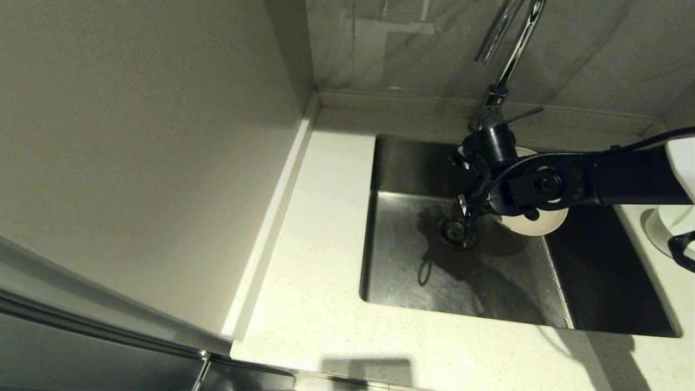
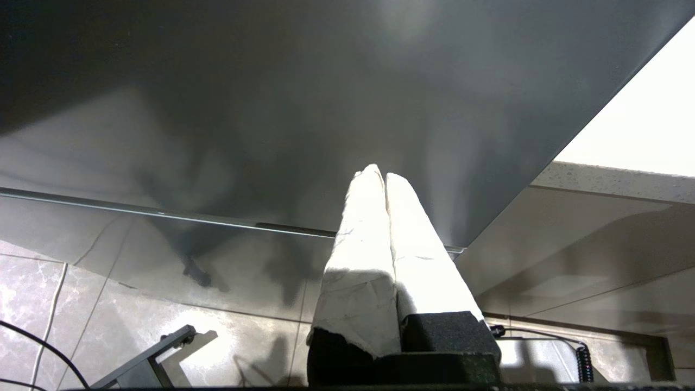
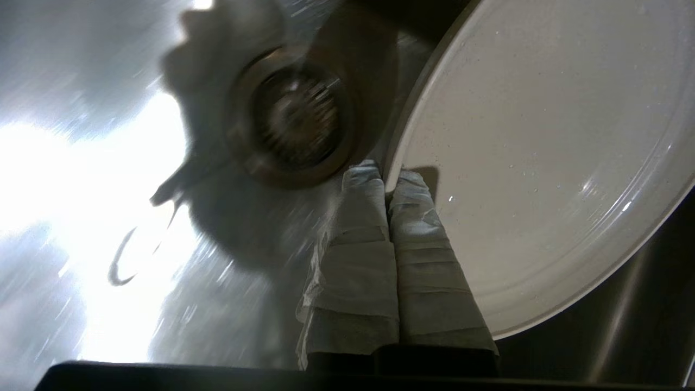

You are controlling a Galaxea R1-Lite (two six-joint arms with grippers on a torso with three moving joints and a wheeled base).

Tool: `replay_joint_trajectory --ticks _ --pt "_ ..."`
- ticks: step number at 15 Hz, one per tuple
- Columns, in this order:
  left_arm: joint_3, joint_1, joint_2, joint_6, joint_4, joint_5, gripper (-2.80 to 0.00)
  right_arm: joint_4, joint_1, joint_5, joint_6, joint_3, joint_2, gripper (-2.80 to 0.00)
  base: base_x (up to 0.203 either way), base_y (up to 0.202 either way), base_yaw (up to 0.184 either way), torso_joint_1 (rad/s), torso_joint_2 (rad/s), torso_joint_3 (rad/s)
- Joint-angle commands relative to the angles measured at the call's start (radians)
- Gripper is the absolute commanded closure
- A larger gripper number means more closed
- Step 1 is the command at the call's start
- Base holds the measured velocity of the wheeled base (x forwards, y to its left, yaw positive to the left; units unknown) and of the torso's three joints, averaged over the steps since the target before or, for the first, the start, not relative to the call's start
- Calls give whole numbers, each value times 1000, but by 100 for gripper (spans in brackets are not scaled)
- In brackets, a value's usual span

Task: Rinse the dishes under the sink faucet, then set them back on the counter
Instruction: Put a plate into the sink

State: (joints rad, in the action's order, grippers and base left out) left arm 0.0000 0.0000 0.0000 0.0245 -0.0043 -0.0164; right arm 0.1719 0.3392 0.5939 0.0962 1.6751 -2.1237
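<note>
The right end effector (image 3: pixel 386 179) is clenched on the rim of the white plate (image 3: pixel 543 163), holding it tilted inside the sink (image 1: pixel 412 271), just beside the drain strainer (image 1: pixel 455 231) and seemingly below the faucet (image 1: pixel 507 60). The left end effector (image 2: pixel 384 176) hangs parked low beside dark cabinet fronts, its padded fingers (image 2: pixel 358 244) pressed together on nothing. A white dish (image 1: pixel 670 228), mostly cut off, sits on the counter (image 1: pixel 326 228) right of the sink.

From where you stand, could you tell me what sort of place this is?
Most likely a home kitchen: a stainless-steel sink is set into a speckled stone counter, with a chrome gooseneck faucet behind it and a white plate held over the basin.
</note>
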Motion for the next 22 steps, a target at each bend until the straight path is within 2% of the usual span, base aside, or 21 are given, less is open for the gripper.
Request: replay_joint_trajectory --ticks 1,8,14,15,22 --pt "0 0 -3 0 0 0 0 -9 -62 16 2 64 -116 0 0 0 0 0 0 0" --pt "0 0 -3 0 0 0 0 -11 -147 20 0 181 -331 0 0 0 0 0 0 0" --pt "0 0 -3 0 0 0 0 -9 -163 20 7 167 -364 0 0 0 0 0 0 0" --pt "0 0 -3 0 0 0 0 -5 -161 21 7 162 -363 -280 0 0 0 0 0 0" --pt "0 0 -3 0 0 0 0 6 -146 17 46 140 -295 -280 0 0 0 0 0 0"
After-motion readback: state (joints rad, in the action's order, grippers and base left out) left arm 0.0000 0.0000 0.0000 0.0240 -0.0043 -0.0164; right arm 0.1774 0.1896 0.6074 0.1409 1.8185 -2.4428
